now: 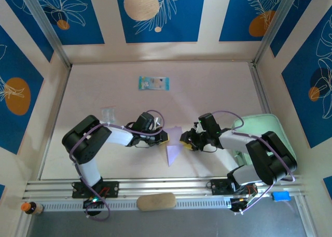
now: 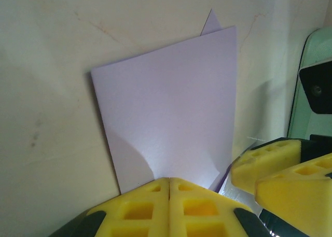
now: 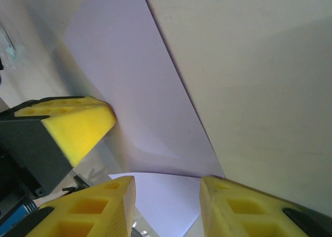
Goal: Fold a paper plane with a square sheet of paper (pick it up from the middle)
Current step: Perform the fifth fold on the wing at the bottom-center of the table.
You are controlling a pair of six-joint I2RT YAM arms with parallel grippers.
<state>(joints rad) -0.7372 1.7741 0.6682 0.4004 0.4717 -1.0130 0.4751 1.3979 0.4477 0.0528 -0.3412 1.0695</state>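
We press our shut left pincer (image 2: 169,181) down on top of the folded lilac sheet of paper (image 2: 171,107), likely steadying it at the front-middle of the desk (image 1: 218,92). Both arms bend inward, wrists facing. Our right pincer (image 3: 167,182) sits low, jaws apart astride the opposite edge, probably lining up a crease.
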